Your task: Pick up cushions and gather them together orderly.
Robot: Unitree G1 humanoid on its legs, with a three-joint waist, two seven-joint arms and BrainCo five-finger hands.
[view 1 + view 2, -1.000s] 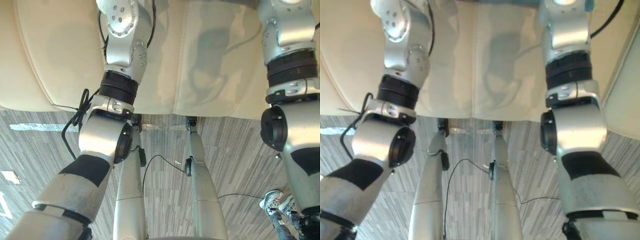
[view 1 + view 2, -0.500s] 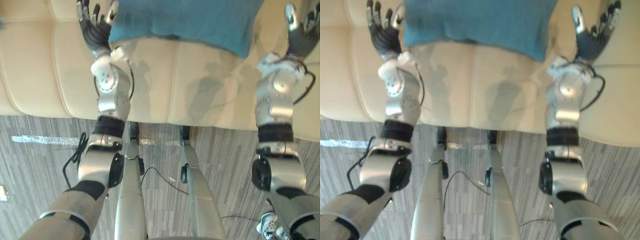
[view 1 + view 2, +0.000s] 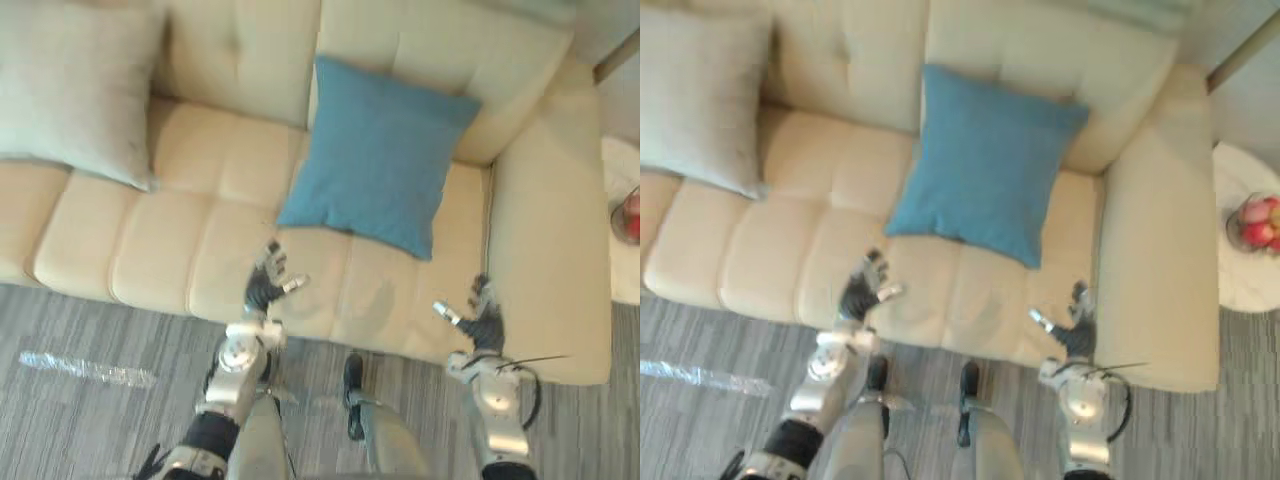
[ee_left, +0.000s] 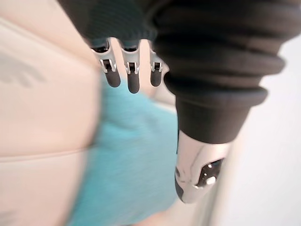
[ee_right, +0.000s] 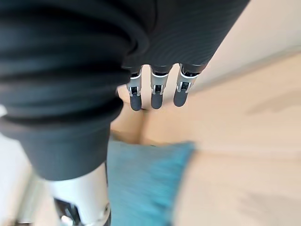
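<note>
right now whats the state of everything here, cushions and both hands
blue cushion: leaning on the sofa backrest, lower edge on the seat, untouched
pale cushion: at the sofa's left end, apart from the blue one, untouched
left hand: open, holding nothing, over the seat's front edge
right hand: open, holding nothing, by the right armrest
fruit bowl: filled, on the side table

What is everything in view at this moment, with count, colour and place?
blue cushion: one, teal blue, leaning on the backrest, right of middle
pale cushion: one, grey-beige, at the sofa's left end
sofa: one, cream, across the view
side table: one, white, beyond the sofa's right arm
fruit: a few, red and pink, on the side table
floor: grey striped, before the sofa
left hand: open, empty, over the seat's front
right hand: open, empty, over the seat's right front
</note>
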